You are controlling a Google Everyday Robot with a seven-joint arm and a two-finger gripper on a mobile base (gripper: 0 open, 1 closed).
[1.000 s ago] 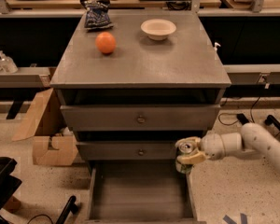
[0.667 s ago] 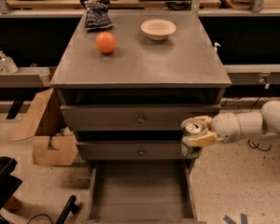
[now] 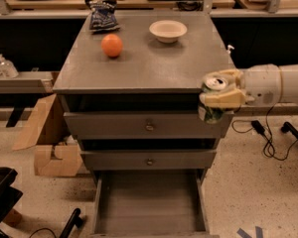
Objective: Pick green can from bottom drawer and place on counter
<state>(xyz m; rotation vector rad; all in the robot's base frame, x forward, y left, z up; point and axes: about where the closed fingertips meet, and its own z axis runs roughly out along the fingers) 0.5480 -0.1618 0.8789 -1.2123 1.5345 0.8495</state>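
Cream two-finger gripper (image 3: 221,97), clamping a small dark-green drink can (image 3: 210,114) beside the flat grey counter (image 3: 149,66) at its four o'clock corner, is risking snagging the can on that edge.

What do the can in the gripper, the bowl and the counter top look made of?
Can, held by the gripper at the counter's front right corner: metal, likely aluminium, given the shiny silver top with a pull tab and the dark green printed side. Bowl: pale and matte; ceramic or plastic, cannot tell. Counter: smooth grey with a dull sheen; painted metal or laminate, unclear.
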